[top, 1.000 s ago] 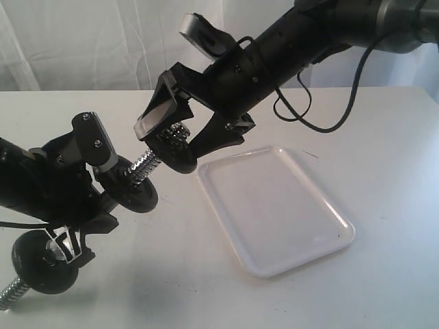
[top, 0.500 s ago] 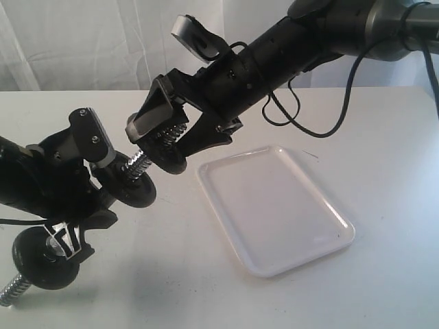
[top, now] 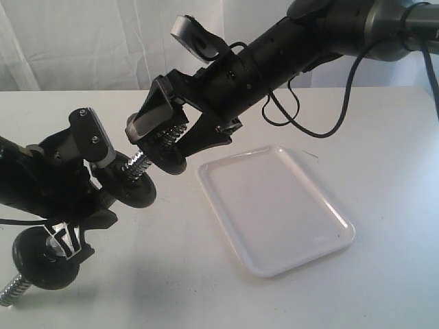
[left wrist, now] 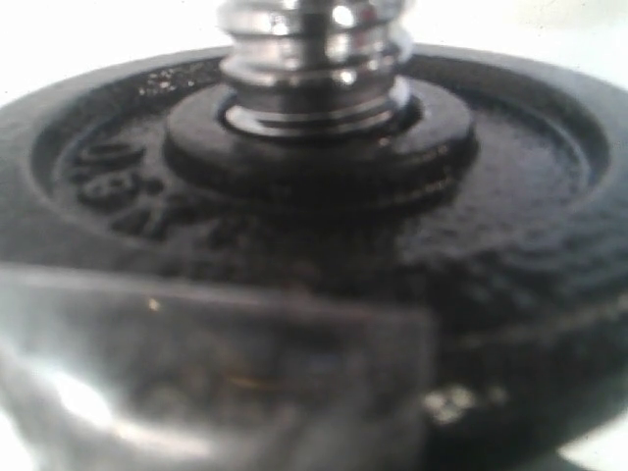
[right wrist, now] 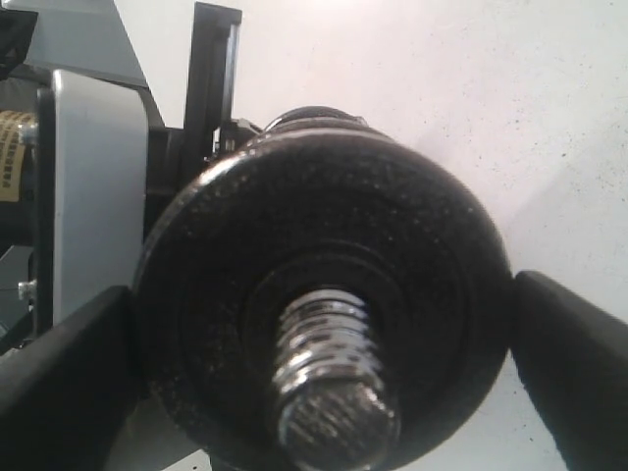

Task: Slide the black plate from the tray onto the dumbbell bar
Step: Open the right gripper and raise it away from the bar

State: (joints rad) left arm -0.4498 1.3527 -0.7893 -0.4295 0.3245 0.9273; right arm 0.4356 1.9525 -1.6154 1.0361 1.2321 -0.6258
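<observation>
The left pincer clamps the dumbbell bar tilted up rightward so the right pincer, gripping the black plate by its rim, can slide it down.

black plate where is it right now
Exterior view, left of centre: the black plate is on the upper end of the dumbbell bar, held by the right gripper, just left of the tray.

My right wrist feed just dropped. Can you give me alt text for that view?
The black plate fills the frame, with the threaded end of the bar poking through its centre hole toward the camera. The right claw clamps the plate's rim from both sides, over a white table.
</observation>
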